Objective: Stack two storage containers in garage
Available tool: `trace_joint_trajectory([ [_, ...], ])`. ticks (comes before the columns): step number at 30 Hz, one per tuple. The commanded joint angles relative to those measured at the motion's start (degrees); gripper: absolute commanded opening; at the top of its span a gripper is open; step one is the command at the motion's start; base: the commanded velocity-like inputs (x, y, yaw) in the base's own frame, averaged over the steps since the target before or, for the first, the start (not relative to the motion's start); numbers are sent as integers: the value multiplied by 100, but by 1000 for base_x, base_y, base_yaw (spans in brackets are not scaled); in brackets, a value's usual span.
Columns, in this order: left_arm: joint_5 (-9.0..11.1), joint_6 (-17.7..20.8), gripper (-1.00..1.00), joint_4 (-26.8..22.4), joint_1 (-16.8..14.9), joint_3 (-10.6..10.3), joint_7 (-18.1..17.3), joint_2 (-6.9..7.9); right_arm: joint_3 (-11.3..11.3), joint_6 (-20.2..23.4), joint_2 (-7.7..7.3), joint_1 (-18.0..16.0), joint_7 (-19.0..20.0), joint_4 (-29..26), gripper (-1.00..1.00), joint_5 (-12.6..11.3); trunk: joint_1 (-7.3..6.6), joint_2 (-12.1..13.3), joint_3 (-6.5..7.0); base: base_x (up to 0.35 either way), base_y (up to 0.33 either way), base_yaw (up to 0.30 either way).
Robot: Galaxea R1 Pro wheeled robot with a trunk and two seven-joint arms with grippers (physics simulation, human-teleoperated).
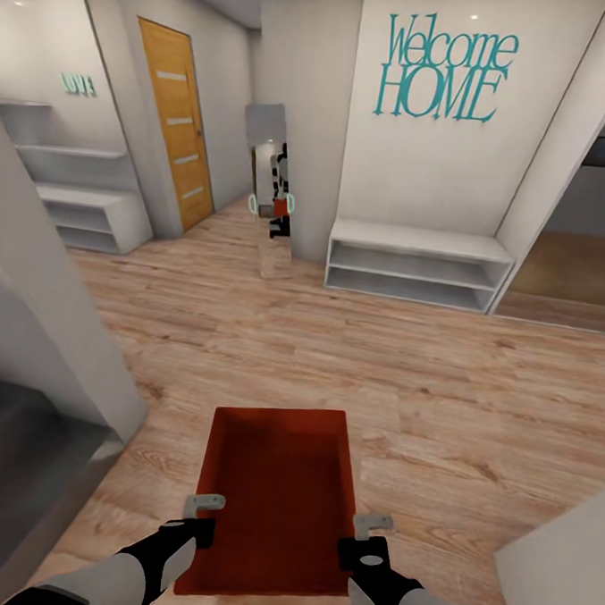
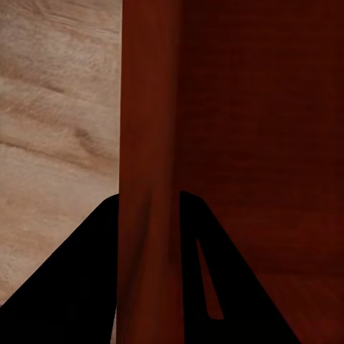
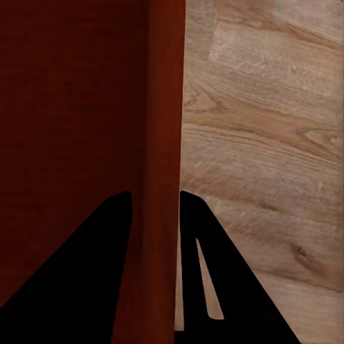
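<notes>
Setting: an entrance hall with a light wood-plank floor (image 1: pixel 353 359) and pale walls, one lettered "Welcome HOME" (image 1: pixel 447 68) in teal. Fixtures, largest first: a low white open shelf bench (image 1: pixel 418 265) under the lettering; a second white shelf unit (image 1: pixel 89 209) off to the robot's left; an orange panelled door (image 1: pixel 175 120); a tall narrow mirror (image 1: pixel 274 189) against the corner, catching a small reflection of the robot with something orange-red at its middle. Item carried: one orange-red bin (image 1: pixel 277 498), open top up, roughly level, held out in front of the robot above the planks, well away from any grey concrete, so by my reckoning it is mid-haul towards the garage. Holders: the left gripper (image 1: pixel 202 509) pinches the bin's left long wall, the right gripper (image 1: pixel 371 527) the right wall, opposite each other; a two-sided hold likely keeps a thin-walled bin from twisting or tipping. Detail by view: each wrist view proves the pinch, a dark finger (image 2: pixel 79 279) (image 3: pixel 86 272) either side of the wall, one inside, one outside; the head view supplies the room.
</notes>
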Motion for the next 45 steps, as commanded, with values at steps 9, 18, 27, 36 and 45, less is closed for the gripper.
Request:
trace_joint_trajectory([
  [9,209,46,-100,-5,-2,411,74,71,-56,-119,-6,0,-80,-7,-100,40,5,-6,-8,323,0,0],
  [18,210,47,-100,-3,-2,412,74,68,-61,-119,-6,-4,-80,-7,-100,40,5,-6,-8,323,0,0],
  [27,210,46,-100,-6,-2,412,74,70,-57,-119,-6,-3,-80,-7,-100,40,5,-6,-8,323,0,0],
  [36,209,47,-100,-4,-2,411,74,67,-62,-119,-6,-4,-80,-7,-100,40,5,-6,-8,323,0,0],
  [45,209,48,-100,-5,-2,411,74,68,-64,-119,-6,-4,-80,-7,-100,40,5,-6,-8,323,0,0],
])
